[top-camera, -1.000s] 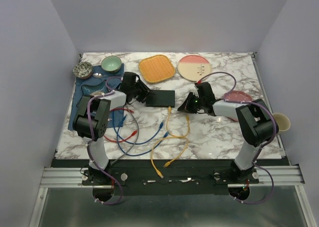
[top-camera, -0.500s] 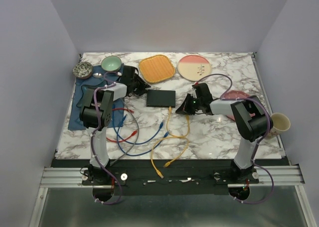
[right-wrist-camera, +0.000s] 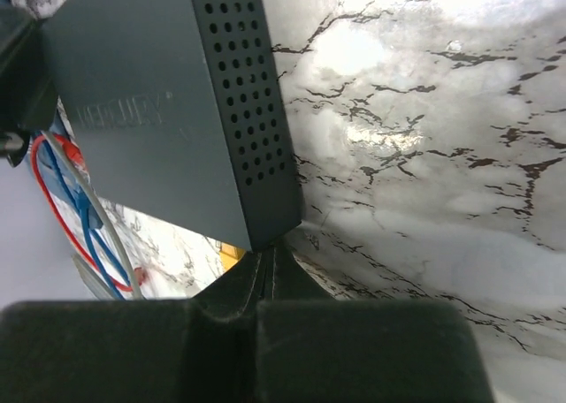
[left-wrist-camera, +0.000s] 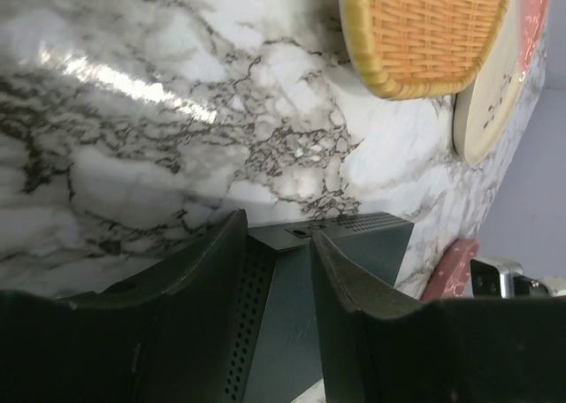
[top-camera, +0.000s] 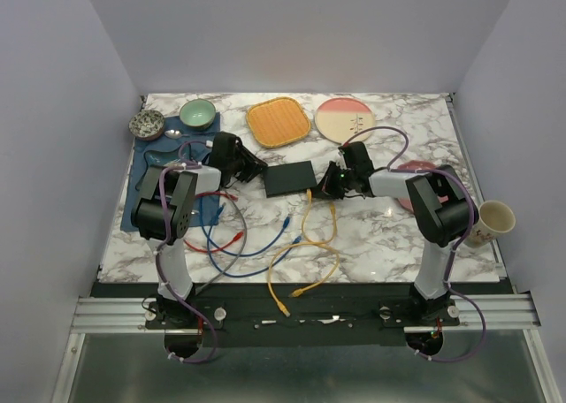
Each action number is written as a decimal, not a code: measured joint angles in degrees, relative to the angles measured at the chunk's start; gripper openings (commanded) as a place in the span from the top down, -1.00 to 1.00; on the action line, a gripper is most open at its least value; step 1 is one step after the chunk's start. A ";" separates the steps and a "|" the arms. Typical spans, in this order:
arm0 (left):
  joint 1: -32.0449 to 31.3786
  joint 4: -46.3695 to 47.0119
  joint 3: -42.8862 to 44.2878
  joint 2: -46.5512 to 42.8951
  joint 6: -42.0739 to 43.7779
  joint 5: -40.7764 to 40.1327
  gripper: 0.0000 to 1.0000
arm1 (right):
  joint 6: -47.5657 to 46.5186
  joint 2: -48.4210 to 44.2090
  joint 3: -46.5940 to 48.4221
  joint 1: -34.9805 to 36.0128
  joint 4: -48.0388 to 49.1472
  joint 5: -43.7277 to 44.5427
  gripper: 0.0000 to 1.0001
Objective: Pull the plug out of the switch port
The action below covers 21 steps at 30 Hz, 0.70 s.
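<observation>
- At mid-table (top-camera: 380,235), the switch (top-camera: 289,178) lies flat on the marble between the two arms, skewed a little, with its socket edge facing the bases.
- Left gripper (top-camera: 252,169) is at the switch's left end. Its wrist view shows the jaws parted and astride that end (left-wrist-camera: 276,231). I cannot tell whether the fingers (left-wrist-camera: 354,279) actually touch the casing.
- Right gripper (top-camera: 325,189) sits at the near right corner of the switch (right-wrist-camera: 168,111), with its fingers (right-wrist-camera: 292,284) pressed together just under that corner.
- Yellow cable (top-camera: 304,213) runs from the socket edge toward the bases.
- Its plug (right-wrist-camera: 232,254) shows only as a yellow sliver just beside the right fingers. Nothing can be seen between them, so a hold on it is doubtful.
- Step in hand, as I judge it: getting set to grip, with the plug apparently in its port.
- Next, the left jaws should clamp the switch to brace it. The right gripper needs a real pinch on the plug, then a straight pull out along the port's line.
</observation>
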 measured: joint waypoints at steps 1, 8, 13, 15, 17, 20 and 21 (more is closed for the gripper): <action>0.00 0.04 -0.76 -0.59 0.02 -0.07 0.00 | -0.07 0.00 0.11 0.00 -0.24 0.13 0.97; -0.13 -5.88 -3.50 -5.90 0.44 -1.68 0.00 | -0.48 -0.44 0.42 -0.26 -0.55 1.40 0.27; -0.37 -11.67 -1.90 -9.25 0.90 -3.85 0.00 | -2.16 -2.73 0.37 -0.26 -2.71 4.66 0.14; -0.59 -12.24 -0.42 -9.53 0.85 -3.85 0.00 | -2.93 -3.23 0.37 -0.26 -3.82 5.97 0.15; -1.09 -12.46 1.20 -9.68 0.85 -3.85 0.00 | -3.50 -3.65 0.37 -0.26 -4.57 6.97 0.17; -2.14 -12.15 2.10 -9.86 0.70 -3.80 0.00 | -3.43 -3.74 0.33 -0.33 -4.70 7.15 0.20; -2.47 -12.02 2.10 -9.86 0.66 -3.65 0.00 | -3.39 -3.74 0.20 -0.33 -4.48 7.06 0.21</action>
